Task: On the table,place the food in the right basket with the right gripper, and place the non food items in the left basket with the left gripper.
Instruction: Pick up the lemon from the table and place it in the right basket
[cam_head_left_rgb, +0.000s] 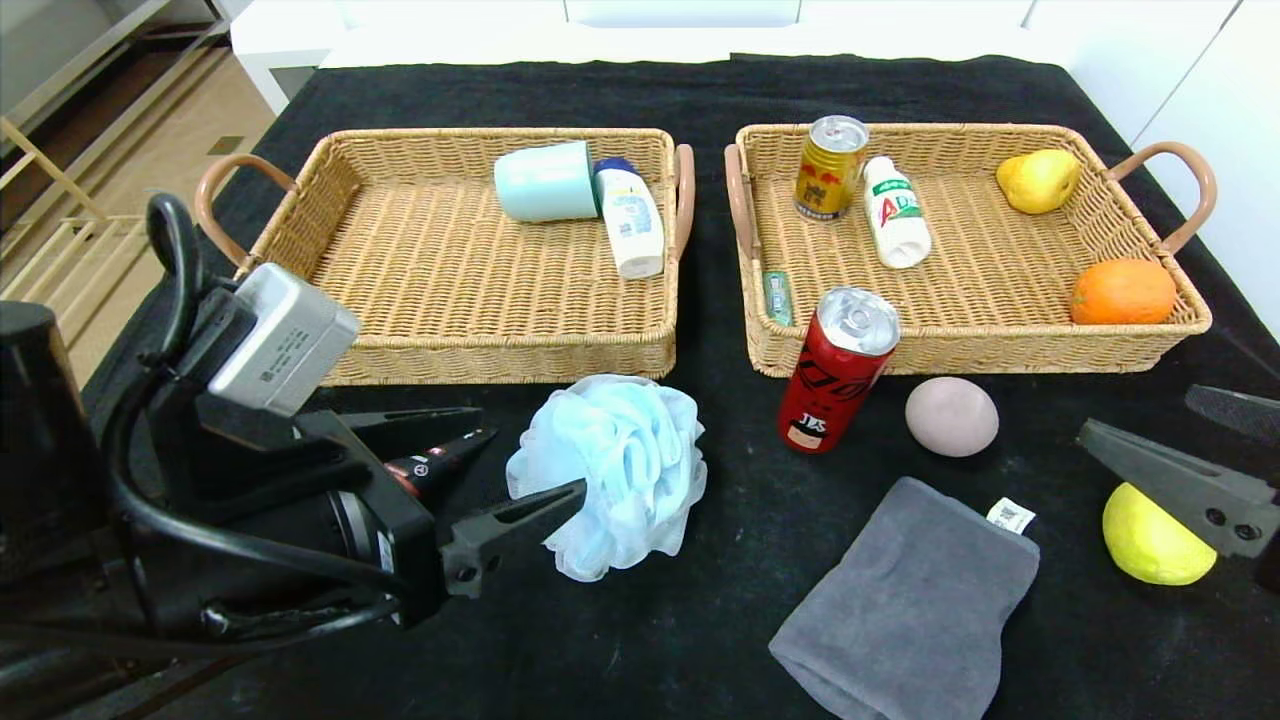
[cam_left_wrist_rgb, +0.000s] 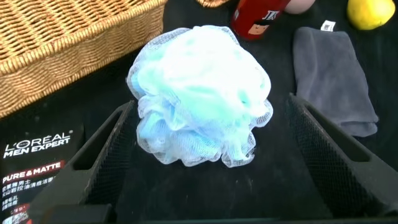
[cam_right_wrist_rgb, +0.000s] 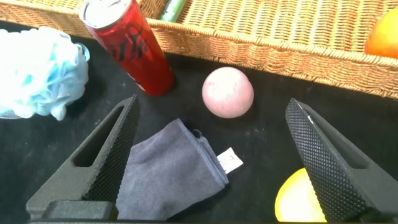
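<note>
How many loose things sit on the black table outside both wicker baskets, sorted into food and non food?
Food: 3 (red cola can, pinkish egg-shaped ball, yellow lemon)
Non food: 3 (blue mesh bath sponge, grey folded cloth, black L'Oreal tube)
Total: 6

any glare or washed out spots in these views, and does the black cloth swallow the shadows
Head view: the white surfaces behind the black table cloth blow out, and the red can's silver top glints. Left wrist view: the pale blue mesh bath pouf is washed nearly white on top. Right wrist view: the pouf and part of the yellow lemon are washed nearly white; only faint shadows show beside the pink egg-shaped ball.
</note>
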